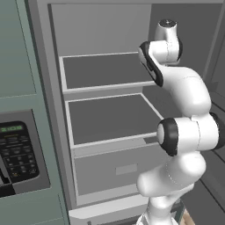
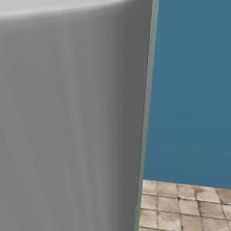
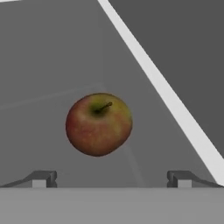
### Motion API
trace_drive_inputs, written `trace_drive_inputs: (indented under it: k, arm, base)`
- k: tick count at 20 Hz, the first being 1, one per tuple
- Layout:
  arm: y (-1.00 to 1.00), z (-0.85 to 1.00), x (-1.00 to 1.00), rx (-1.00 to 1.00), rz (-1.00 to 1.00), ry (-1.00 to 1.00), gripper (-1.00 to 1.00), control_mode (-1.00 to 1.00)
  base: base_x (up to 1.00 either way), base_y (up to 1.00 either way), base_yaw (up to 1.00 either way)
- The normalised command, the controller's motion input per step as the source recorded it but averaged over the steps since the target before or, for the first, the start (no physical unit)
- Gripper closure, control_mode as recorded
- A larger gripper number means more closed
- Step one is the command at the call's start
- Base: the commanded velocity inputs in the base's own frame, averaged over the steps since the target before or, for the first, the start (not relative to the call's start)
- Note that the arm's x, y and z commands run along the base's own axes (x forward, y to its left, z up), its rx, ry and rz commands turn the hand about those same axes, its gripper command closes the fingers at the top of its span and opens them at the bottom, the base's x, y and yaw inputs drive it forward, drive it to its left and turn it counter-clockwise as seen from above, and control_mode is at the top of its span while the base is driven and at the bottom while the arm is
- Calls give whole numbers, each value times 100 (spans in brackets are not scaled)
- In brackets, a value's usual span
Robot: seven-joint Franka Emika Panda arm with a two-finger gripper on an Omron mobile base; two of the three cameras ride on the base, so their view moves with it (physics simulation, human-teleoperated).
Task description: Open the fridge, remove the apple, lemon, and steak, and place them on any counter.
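Where the tool (image 3: 111, 179) gapes, apple (image 3: 99, 124) ahead, microwave (image 1: 17, 154) lettering unreadable

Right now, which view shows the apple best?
Hand view: the apple sits centred and whole, ahead of the open gripper, stem visible. In the left base view the arm covers that part of the fridge. Right base view faces a grey panel and blue wall.

red-yellow mottled apple (image 3: 98, 124), grey fridge (image 1: 110, 118) shelves
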Motion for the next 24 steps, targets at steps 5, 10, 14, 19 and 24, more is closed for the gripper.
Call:
trace_drive_inputs:
  k: [5, 10, 14, 19, 24]
  arm:
    - [-8, -12, 30, 0, 0, -1, -100, -100]
    - [-3, -12, 33, 2, 0, 0, -100, -100]
    - [-1, -6, 46, 3, 0, 0, -100, -100]
    - [-7, -11, 16, 1, 0, 1, -100, -100]
    - [0, -48, -8, 0, 0, 2, 100, -100]
  base:
    - [0, 0, 0]
    - [0, 0, 0]
    - [0, 0, 0]
    - [0, 0, 0]
    - [0, 0, 0]
